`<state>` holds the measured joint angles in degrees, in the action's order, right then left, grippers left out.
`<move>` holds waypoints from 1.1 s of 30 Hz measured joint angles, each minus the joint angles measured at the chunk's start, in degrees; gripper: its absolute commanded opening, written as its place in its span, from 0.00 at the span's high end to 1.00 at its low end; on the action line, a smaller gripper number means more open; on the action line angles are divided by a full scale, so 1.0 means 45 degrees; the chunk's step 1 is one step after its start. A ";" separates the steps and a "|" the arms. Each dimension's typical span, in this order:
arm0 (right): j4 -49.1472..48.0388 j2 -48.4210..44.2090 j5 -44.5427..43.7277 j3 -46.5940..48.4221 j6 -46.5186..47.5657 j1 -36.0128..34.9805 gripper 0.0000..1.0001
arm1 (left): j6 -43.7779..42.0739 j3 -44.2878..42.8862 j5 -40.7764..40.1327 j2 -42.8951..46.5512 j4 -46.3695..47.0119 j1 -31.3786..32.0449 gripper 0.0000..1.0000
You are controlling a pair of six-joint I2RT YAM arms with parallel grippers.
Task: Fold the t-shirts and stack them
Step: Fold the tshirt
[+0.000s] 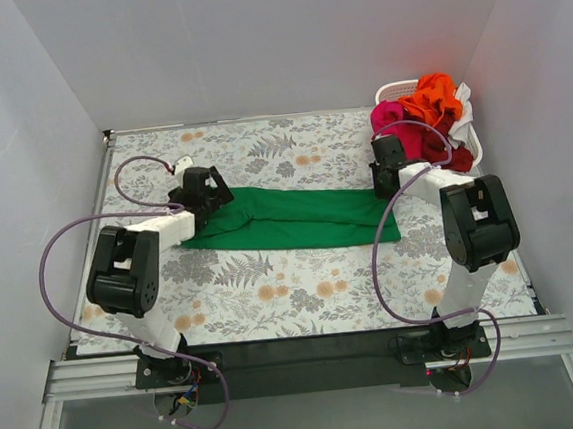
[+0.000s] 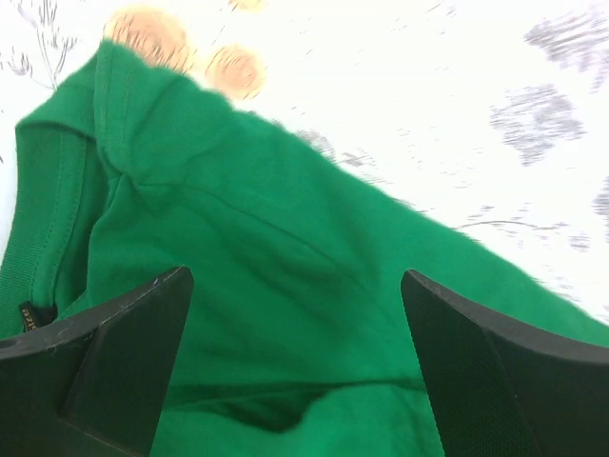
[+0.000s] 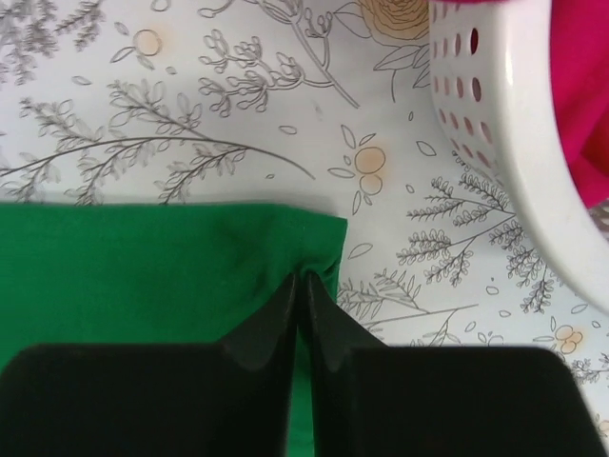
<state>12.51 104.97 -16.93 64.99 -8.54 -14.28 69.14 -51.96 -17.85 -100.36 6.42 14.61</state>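
Green shirt (image 1: pixel 292 217) mid-fold, pinched near the basket (image 1: pixel 393 89) by the right gripper (image 3: pixel 303 286); the far end is presumably to be grasped next by the wide-spread left gripper (image 2: pixel 297 278).

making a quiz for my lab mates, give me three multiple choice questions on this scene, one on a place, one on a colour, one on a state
1. Where does the basket stand?
A. far right corner of the table
B. far left corner
C. between the arm bases

2. What colour is the shirt laid out flat?
A. orange
B. white
C. green

3. How is the left gripper?
A. shut on the collar
B. open over the shirt
C. shut on the basket rim

Answers: A, the top view shows it at the far right corner; C, the one lying flat is green; B, its jaws stand wide apart with the shirt showing between them.
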 measured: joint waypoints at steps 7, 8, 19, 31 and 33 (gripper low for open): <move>0.0301 -0.2171 0.0175 -0.0024 0.0194 -0.1515 0.68 | 0.0034 0.0801 0.0005 0.2977 -0.0189 0.0117 0.16; 0.0287 -0.2574 0.0180 -0.0015 0.0214 -0.1914 0.66 | 0.0073 0.0860 -0.0117 0.3390 -0.0321 0.0126 0.16; -0.0384 -0.2647 0.2676 0.0831 0.0209 -0.4318 0.54 | 0.0593 0.2059 -0.1287 0.3580 -0.1953 0.0131 0.15; -0.2268 0.1904 0.6358 0.4289 -0.0408 -0.5702 0.57 | 0.0845 0.3400 -0.1078 0.4342 -0.2147 -0.0699 0.15; -0.2511 0.2569 0.6703 0.4833 -0.0495 -0.5872 0.57 | 0.0874 0.3497 -0.0937 0.4454 -0.2035 -0.0845 0.15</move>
<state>1.21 116.53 13.23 86.74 -10.76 -40.71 73.08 -36.23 -22.06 -80.31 -2.74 10.81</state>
